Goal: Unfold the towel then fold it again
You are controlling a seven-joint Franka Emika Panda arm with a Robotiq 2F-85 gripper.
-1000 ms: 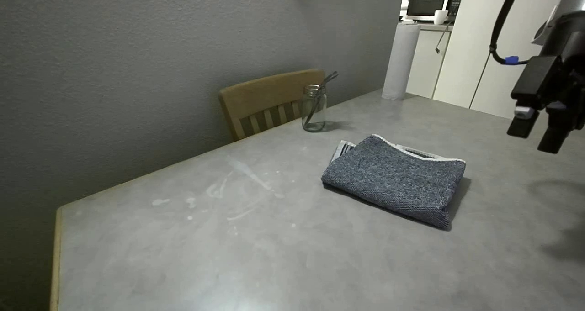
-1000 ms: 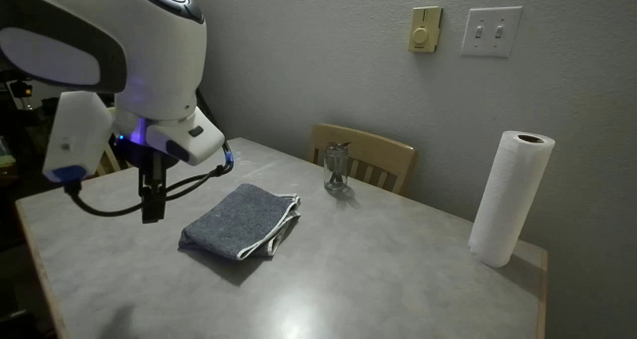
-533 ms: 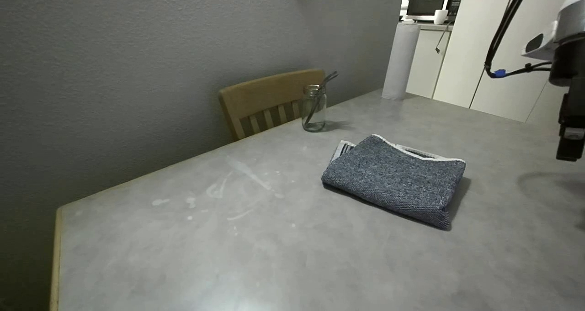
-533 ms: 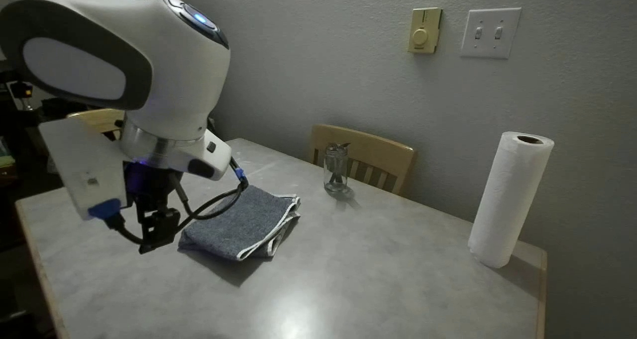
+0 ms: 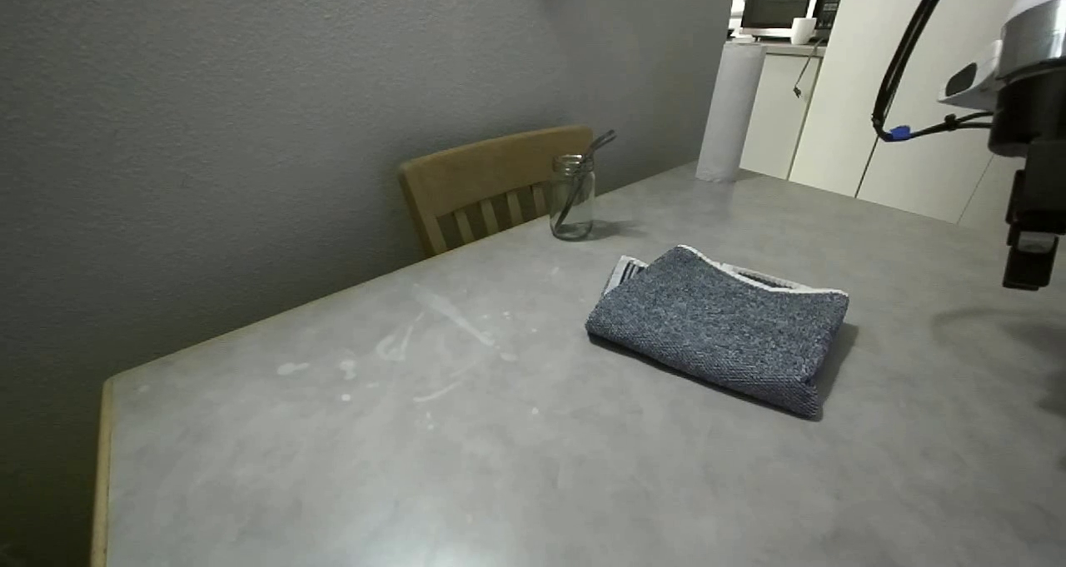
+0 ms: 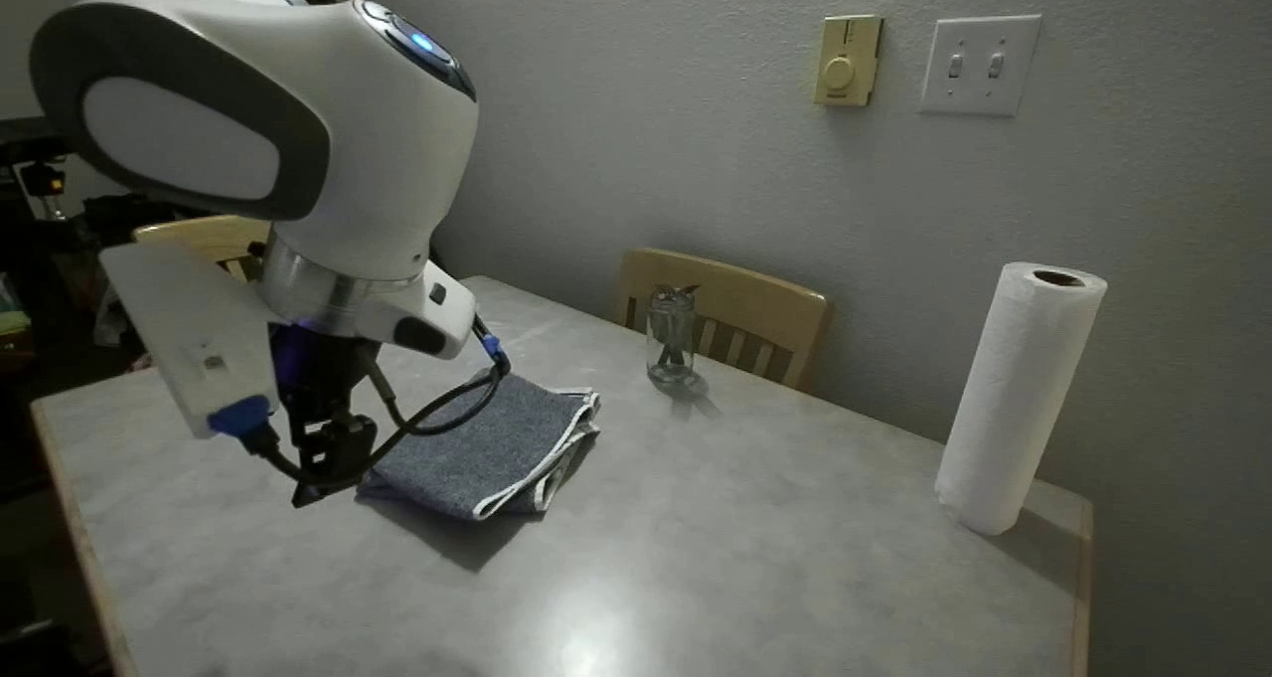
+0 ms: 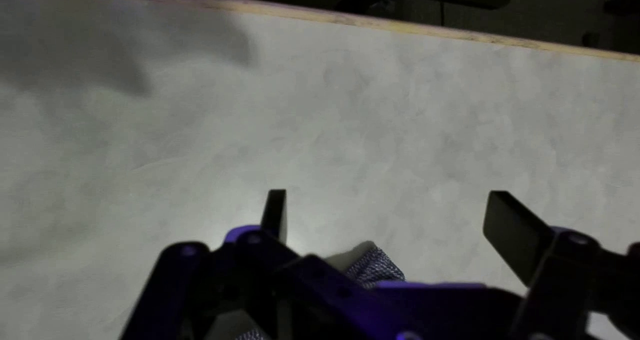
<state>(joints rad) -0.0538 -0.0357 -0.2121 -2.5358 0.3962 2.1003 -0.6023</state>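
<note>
The grey table [image 6: 785,538] carries a folded towel [image 5: 720,330], jar [image 5: 582,206] and paper roll [image 6: 1022,399].

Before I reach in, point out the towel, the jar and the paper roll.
Towel [image 5: 720,325], in an exterior view: middle of upper face.
Jar [image 5: 575,203], in an exterior view: glass side.
Paper roll [image 6: 1022,399], in an exterior view: middle of side.

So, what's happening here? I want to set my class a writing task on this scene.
A robot arm is at a table, with a dark grey-blue towel lying folded on it. Its gripper is open and holds nothing, hanging above the table off to one side of the towel. I can't tell whether the unfolding is yet to come or already done. A glass jar and a paper roll also stand on the table.
</note>
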